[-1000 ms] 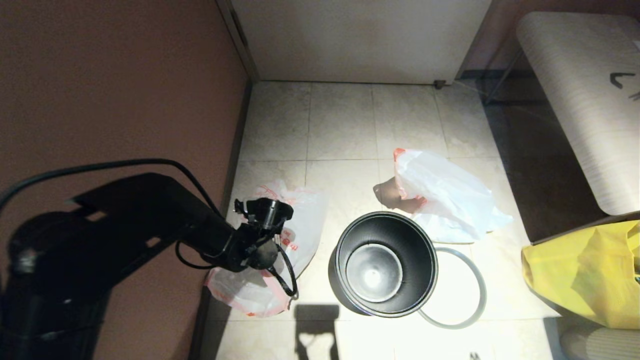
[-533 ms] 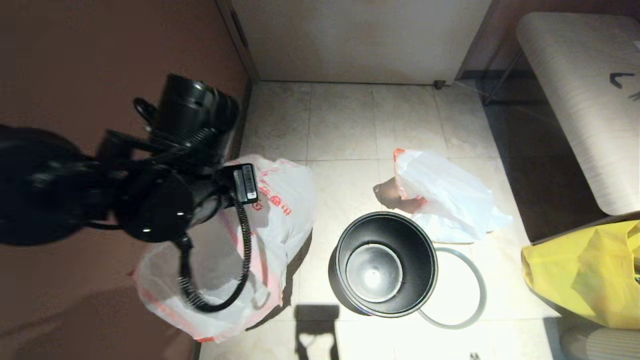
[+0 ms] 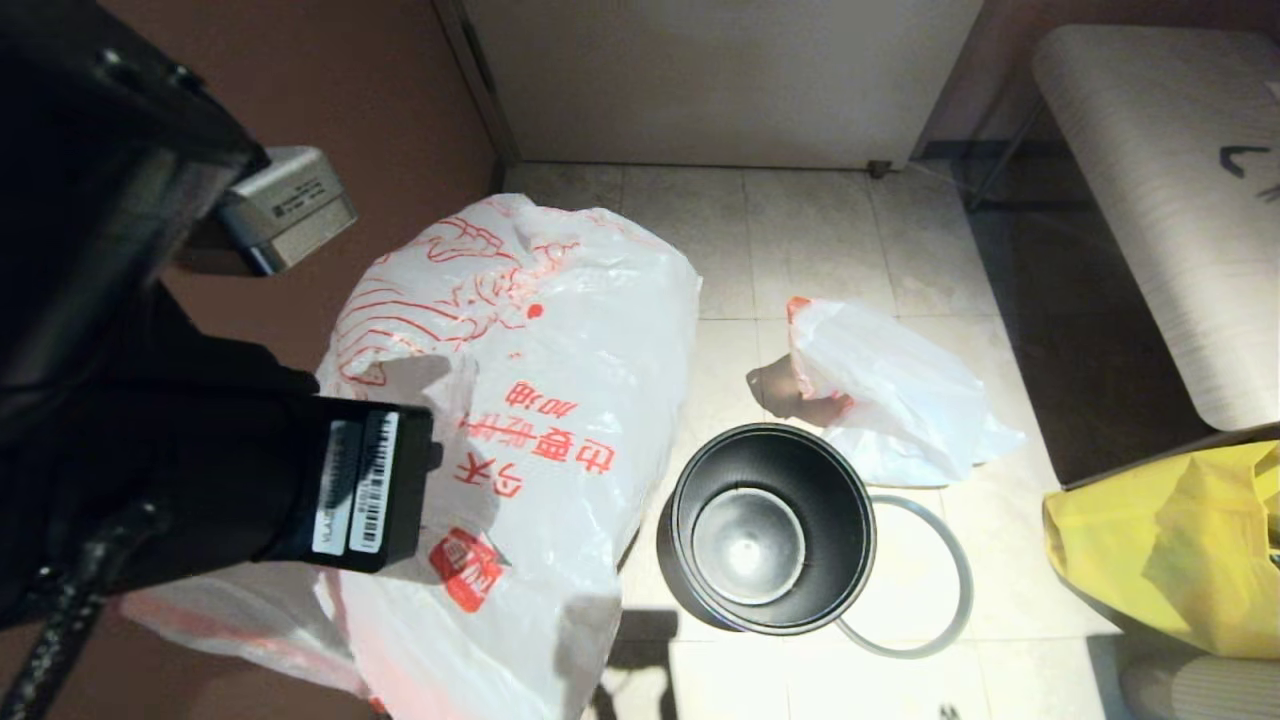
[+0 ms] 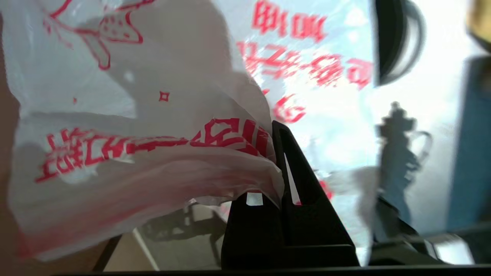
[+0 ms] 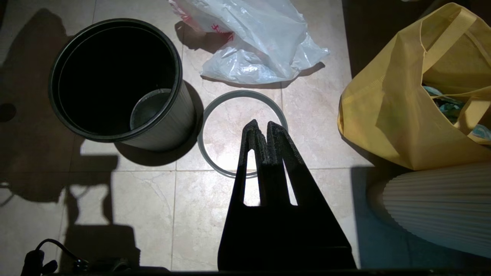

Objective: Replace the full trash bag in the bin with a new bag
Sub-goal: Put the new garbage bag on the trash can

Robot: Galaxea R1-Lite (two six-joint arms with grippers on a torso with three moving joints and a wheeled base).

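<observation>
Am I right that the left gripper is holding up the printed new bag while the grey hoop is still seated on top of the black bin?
Not quite. The left gripper does hold up the new bag, but the grey hoop is not on the bin: it lies flat on the floor tiles beside it, as the right wrist view shows.

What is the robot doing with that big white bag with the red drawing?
The left gripper is pinching the new bag and holding it up in the air beside the bin. The bin is empty, and its grey hoop lies on the floor. The full trash bag lies behind. The right gripper hangs shut above the hoop.
</observation>
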